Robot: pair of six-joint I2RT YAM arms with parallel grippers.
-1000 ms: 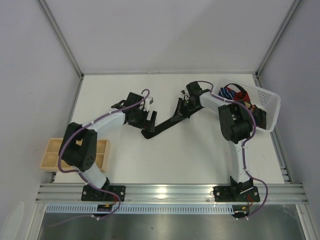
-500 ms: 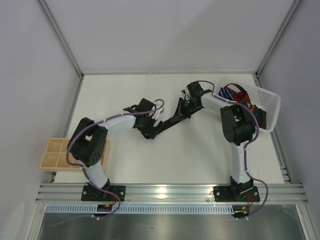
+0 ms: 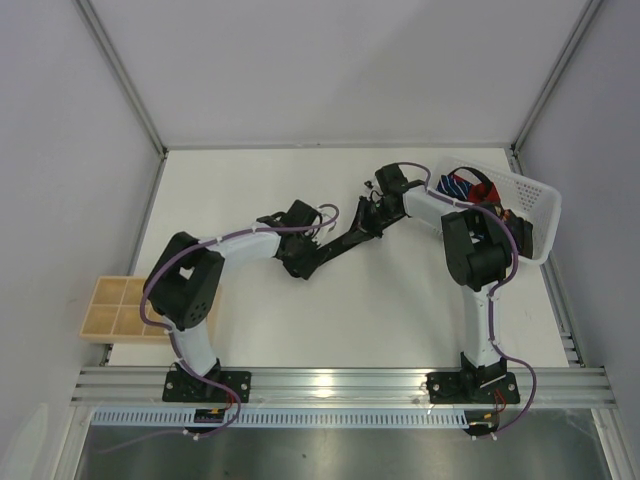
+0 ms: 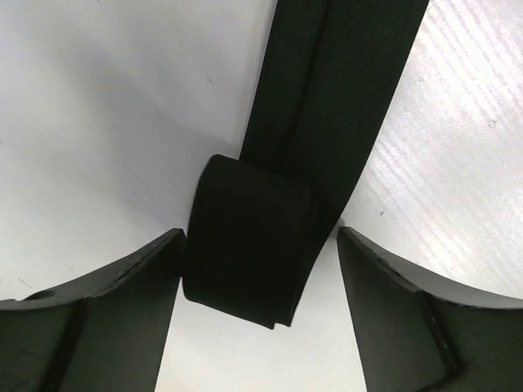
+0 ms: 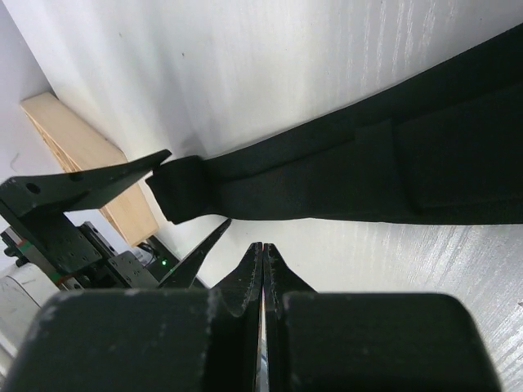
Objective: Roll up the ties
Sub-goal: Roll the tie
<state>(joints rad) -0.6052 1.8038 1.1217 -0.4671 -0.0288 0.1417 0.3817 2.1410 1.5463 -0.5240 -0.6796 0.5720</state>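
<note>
A plain black tie [image 3: 340,240] lies diagonally on the white table. Its near end is folded over into a short roll [image 4: 245,237]. My left gripper [image 3: 303,257] is open and straddles that rolled end, with its fingers [image 4: 122,302] on either side and not touching the tie in the left wrist view. My right gripper [image 3: 373,213] is at the tie's far end. Its fingers [image 5: 245,282] are shut with nothing between them, just beside the tie's strip [image 5: 368,171]. A blue-white striped tie [image 3: 459,185] and a red tie [image 3: 487,191] lie in the basket.
A white lattice basket [image 3: 535,215] sits at the right, tilted against the right arm. A wooden compartment tray [image 3: 105,305] hangs over the table's left edge and shows in the right wrist view [image 5: 78,147]. Purple cables run along both arms.
My left gripper has moved down onto the tie's near end and now straddles the folded roll. The right gripper has barely moved.
</note>
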